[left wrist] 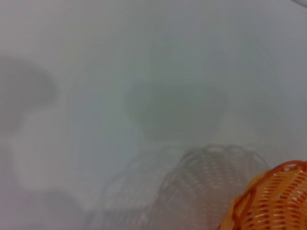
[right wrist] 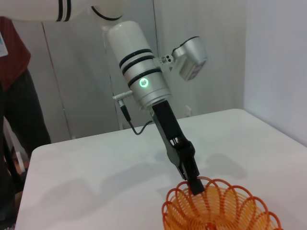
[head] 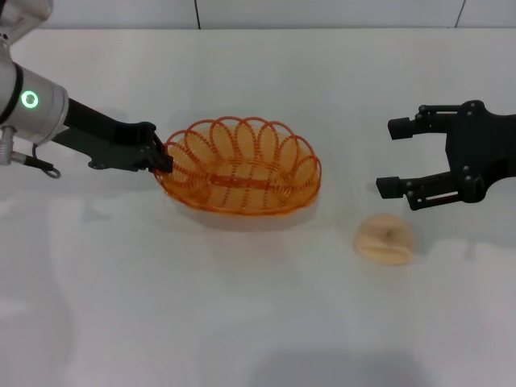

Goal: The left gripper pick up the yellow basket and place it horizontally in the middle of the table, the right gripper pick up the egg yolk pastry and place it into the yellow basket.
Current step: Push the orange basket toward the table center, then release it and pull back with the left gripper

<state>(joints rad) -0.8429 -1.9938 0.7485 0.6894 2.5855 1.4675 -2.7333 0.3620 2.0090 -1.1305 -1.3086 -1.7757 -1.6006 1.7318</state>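
**Basket gripped near mid-worktop, pastry not yet picked up**

Nearest to us lies the egg yolk pastry [head: 385, 239], flat on the white worktop [head: 242, 322], just below and slightly inward of the right claw [head: 393, 157]. That claw hangs above the surface with its two fingers spread wide and nothing between them, so we judge the second half of the job has not begun.

Farther in, the left claw [head: 164, 158] is pinched onto the scalloped rim of the yellow basket [head: 242, 165]; the right wrist view shows its fingertips closed on one loop of the rim. From that claw the basket stretches away toward the middle of the worktop, lying lengthwise across it. We cannot tell whether it is fully set down or slightly lifted. Release appears to be what remains there, then the pastry's pick and drop into the basket.

We can read no brand, label or writing anywhere; a green ring light [head: 30, 99] glows on the left arm.
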